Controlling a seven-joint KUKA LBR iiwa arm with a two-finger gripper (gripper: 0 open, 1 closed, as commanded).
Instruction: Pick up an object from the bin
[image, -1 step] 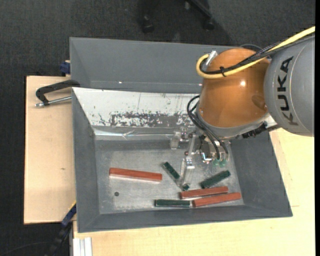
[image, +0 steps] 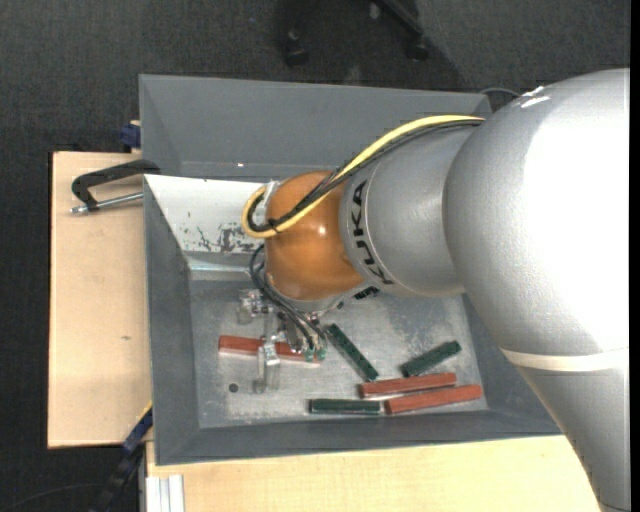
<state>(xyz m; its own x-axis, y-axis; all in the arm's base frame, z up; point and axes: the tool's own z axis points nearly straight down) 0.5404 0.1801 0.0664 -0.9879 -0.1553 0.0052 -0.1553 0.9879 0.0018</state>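
Right now your gripper (image: 272, 356) is down at the floor of the bin (image: 170, 330), left of middle, directly over a red bar (image: 236, 346) that lies flat and almost level across the view. The bar's left end sticks out clear of the gripper, and its right end shows just right of the fingers. You cannot tell whether the claw is open, closed or clamped on that bar, because the orange cover (image: 305, 250) and the wrist mask most of it.

Just right of the gripper lies a slanted green bar (image: 350, 351). Further right, apart from it, is a tilted green bar (image: 432, 357). Along the lower wall you have a low green bar (image: 343, 406) and a red pair (image: 420, 392) lying close alongside each other, well apart from the gripper. A yellow cable (image: 400, 138) loops over the cover and runs back along the arm.
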